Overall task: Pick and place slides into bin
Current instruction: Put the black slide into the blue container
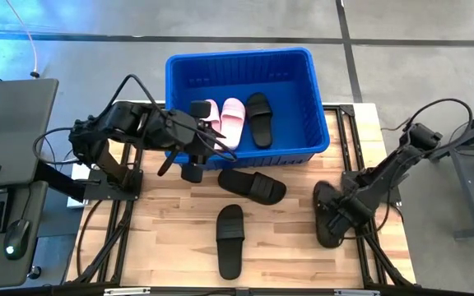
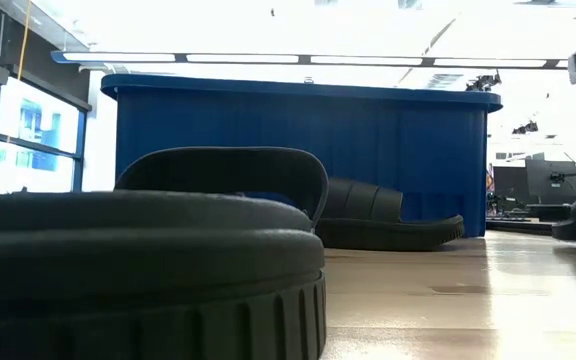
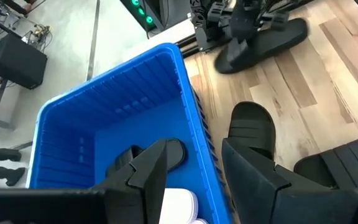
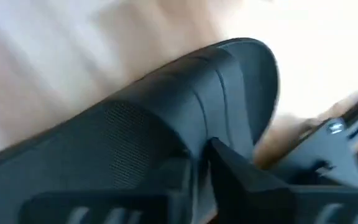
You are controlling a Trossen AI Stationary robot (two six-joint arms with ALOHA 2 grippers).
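Observation:
The blue bin [image 1: 307, 90] stands at the table's far middle with two pale pink slides [image 1: 225, 119] and one black slide [image 1: 259, 119] in it. My left gripper [image 1: 212, 148] hovers open and empty over the bin's near wall [image 3: 194, 124], one finger on each side. Two black slides [image 1: 252, 185] [image 1: 230, 238] lie flat on the table; the low view shows them too [image 2: 388, 220] [image 2: 138, 260]. My right gripper [image 1: 333, 210] is down on another black slide [image 1: 326, 222] at the right. My right gripper comes at the black slide from above and is shut on it at its wide strap [image 4: 191, 106]. One finger [image 4: 229, 174] shows at the strap's edge. The slide crosses part of the wrist view, and the other finger shows at the strap too. I cannot tell whether the slide is off the table.
A desk with a keyboard and mouse [image 1: 15, 234] stands left of the table. The table's metal frame [image 1: 348, 148] shows at its right side beside the bin. Bare wood lies between the two loose black slides and the table's near edge [image 1: 163, 263].

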